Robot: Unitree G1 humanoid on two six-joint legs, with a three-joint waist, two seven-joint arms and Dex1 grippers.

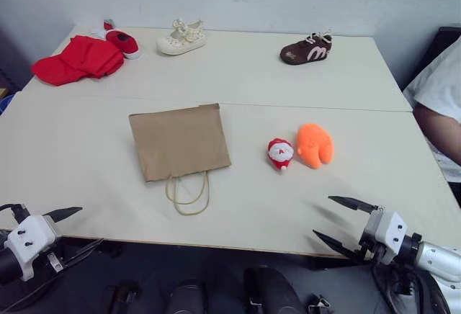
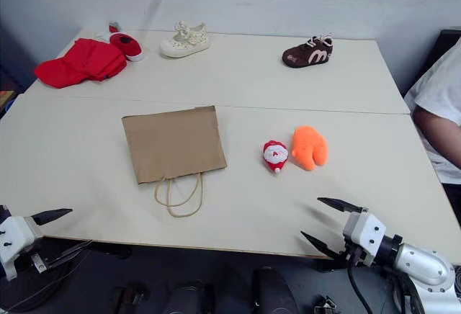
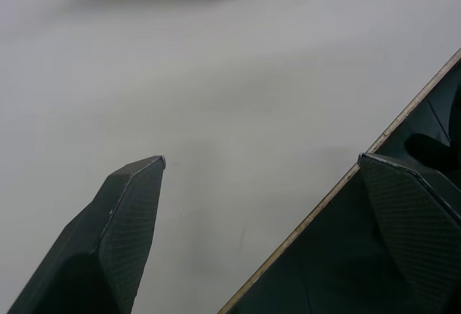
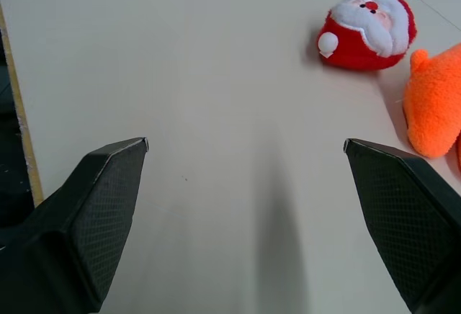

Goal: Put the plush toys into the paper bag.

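A brown paper bag (image 1: 179,141) lies flat in the middle of the table (image 1: 238,76), its cord handles (image 1: 189,194) pointing toward me. To its right sit the two plush toys side by side: a small red-and-white Santa (image 1: 280,153) and an orange blob (image 1: 315,145). The right wrist view shows the Santa (image 4: 367,29) and the orange blob (image 4: 434,101) ahead of the fingers. My left gripper (image 1: 73,227) hangs open at the table's near left edge, holding nothing. My right gripper (image 1: 343,220) stands open over the near right edge, well short of the toys.
At the back of the table lie a red cloth (image 1: 78,60), a red shoe (image 1: 124,42), a cream shoe (image 1: 181,38) and a brown shoe (image 1: 307,49). A person's arm in a white sleeve (image 1: 441,105) is at the right edge.
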